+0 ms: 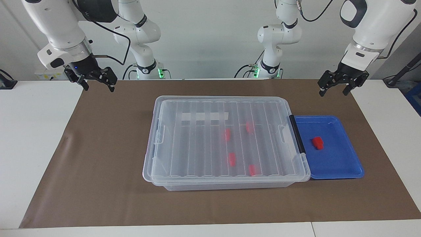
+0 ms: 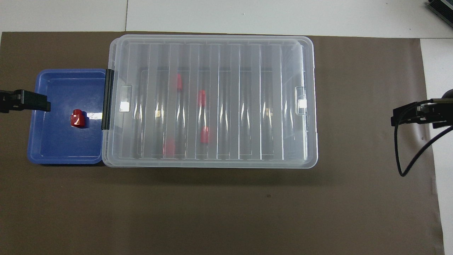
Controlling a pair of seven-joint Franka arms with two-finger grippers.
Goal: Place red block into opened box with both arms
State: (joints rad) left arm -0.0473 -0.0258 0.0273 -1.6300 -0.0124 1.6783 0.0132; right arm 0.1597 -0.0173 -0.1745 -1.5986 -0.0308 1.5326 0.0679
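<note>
Fingers (image 1: pixel 320 91) apart; five red blocks (image 1: pixel 317 142).

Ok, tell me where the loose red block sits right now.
The red block lies in the blue tray, at the left arm's end of the table, beside the box's black handle.

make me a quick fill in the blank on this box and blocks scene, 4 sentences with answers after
1. The loose red block lies in the ____ tray.
2. The number of red blocks seen through the lid inside the box is ____.
3. The box's lid is ____, not open.
4. The left gripper and the right gripper both hang with fingers ____, holding nothing.

Answers: blue; four; closed; open
</note>
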